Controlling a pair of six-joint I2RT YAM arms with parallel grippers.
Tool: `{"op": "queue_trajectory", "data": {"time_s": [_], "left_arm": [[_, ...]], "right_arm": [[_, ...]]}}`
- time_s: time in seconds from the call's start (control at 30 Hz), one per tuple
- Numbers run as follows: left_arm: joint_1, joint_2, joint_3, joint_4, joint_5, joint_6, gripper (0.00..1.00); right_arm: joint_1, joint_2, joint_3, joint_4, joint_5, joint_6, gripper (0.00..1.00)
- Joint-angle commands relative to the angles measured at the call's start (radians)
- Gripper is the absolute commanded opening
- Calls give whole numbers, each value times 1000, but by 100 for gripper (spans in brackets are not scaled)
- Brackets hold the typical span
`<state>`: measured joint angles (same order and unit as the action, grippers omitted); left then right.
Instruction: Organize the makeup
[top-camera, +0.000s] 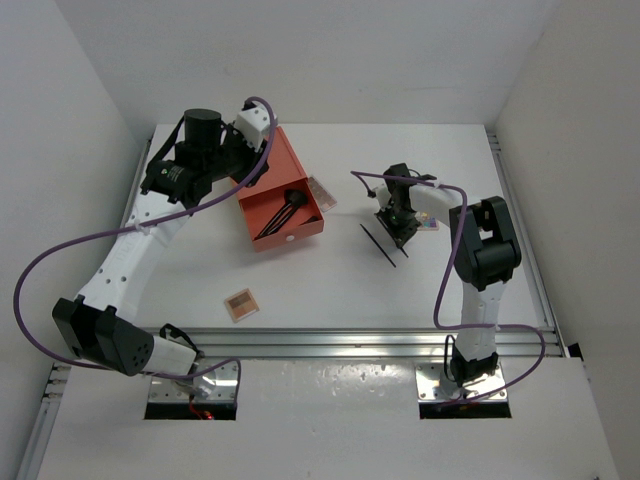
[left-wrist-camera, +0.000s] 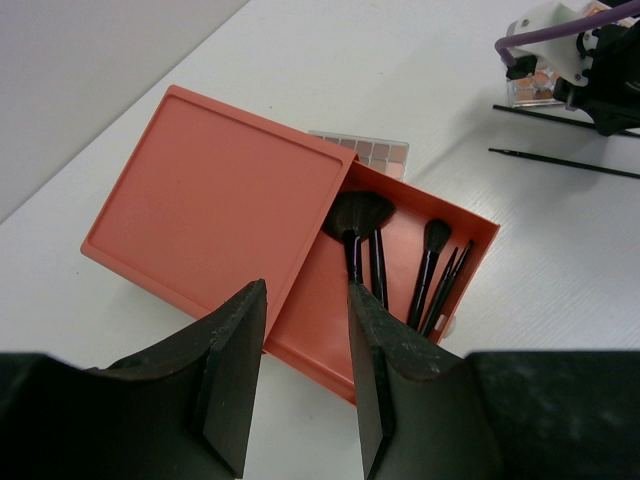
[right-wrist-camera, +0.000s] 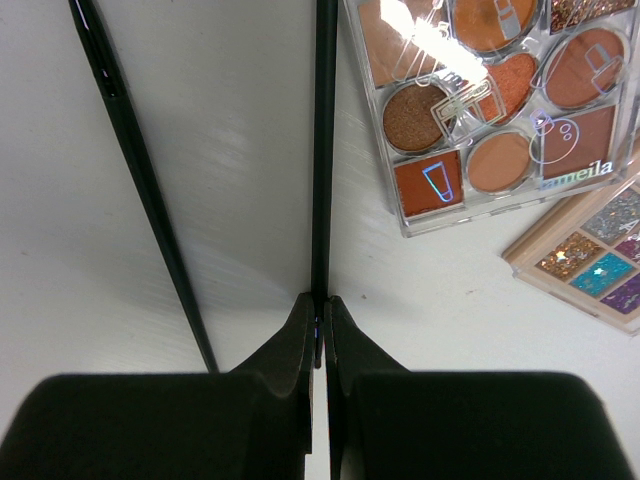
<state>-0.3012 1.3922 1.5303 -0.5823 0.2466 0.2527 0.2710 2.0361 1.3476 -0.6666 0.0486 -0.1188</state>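
Observation:
My right gripper (right-wrist-camera: 320, 305) is shut on a thin black stick (right-wrist-camera: 325, 150), low over the table; in the top view this gripper (top-camera: 400, 228) is right of centre. A second black stick (right-wrist-camera: 140, 180) lies to its left. A clear palette with orange and tan pans (right-wrist-camera: 480, 90) and a multicoloured palette (right-wrist-camera: 590, 250) lie to its right. My left gripper (left-wrist-camera: 305, 350) is open and empty high above the lid of the orange-red drawer box (left-wrist-camera: 220, 200). The open drawer holds a fan brush (left-wrist-camera: 358, 215) and several black brushes (left-wrist-camera: 430, 260).
A tan palette (left-wrist-camera: 365, 152) lies just to the right of the drawer box (top-camera: 280, 195). A small square orange palette (top-camera: 240, 303) lies near the front left of the table. A metal rail (top-camera: 350, 340) runs along the table's front edge. White walls stand on three sides.

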Motion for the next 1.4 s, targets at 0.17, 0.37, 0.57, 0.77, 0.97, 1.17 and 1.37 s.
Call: {"op": "queue_trajectory", "data": {"time_s": [0.17,0.37,0.57,0.77,0.97,1.17,1.37], "left_arm": [[19,-51,-21,12,31,-9,44],[56,-94,-99,12,31,-75,44],[134,-185,-249,79,-19,-164,42],[165,-248,-312,88,-194,-210,41],[186,-278,-358,107,-288,-219,40],[186,-279,-358,116,-256,-219,40],[195,-269,-358,125,-256,-219,40]], "right_arm": [[40,-158,54,-12,50,-113,0],[146,-352,114,105,-2,-235,0],[313,-284,234,191,-141,-455,0],[419,-62,421,240,-150,-559,0],[448,30,421,295,-167,-558,0],[448,41,386,312,-130,-567,0],[461,15,345,325,-113,-564,23]]}}
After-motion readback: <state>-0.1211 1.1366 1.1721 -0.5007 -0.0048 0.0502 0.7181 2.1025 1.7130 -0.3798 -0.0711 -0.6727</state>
